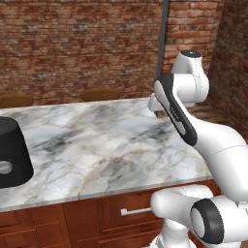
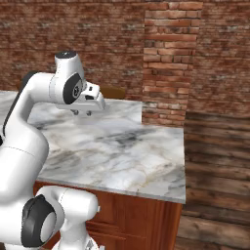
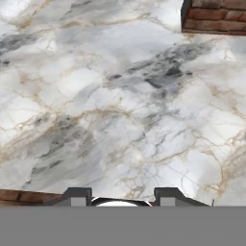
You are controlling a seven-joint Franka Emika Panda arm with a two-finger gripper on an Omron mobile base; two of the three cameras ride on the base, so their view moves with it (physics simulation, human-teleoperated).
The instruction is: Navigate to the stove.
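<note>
The stove is out of view. My gripper (image 3: 122, 196) hangs over a white and grey marble counter (image 3: 120, 110), pointing down at it. Its two dark fingertips (image 3: 77, 194) stand well apart with nothing between them, so it is open. In the right base view the gripper (image 2: 82, 113) hovers a little above the counter (image 2: 127, 146) near its far edge. From the left base view the hand (image 1: 153, 103) is mostly hidden behind the arm's forearm.
A black rounded appliance (image 1: 10, 154) with a silver knob stands on the counter's left end. Wooden drawers (image 1: 126, 210) sit under the counter. A brick pillar (image 2: 167, 58) and brick walls stand behind; wooden floor (image 2: 217, 161) lies to the right. Two brown stool tops (image 1: 99, 93) show beyond the counter.
</note>
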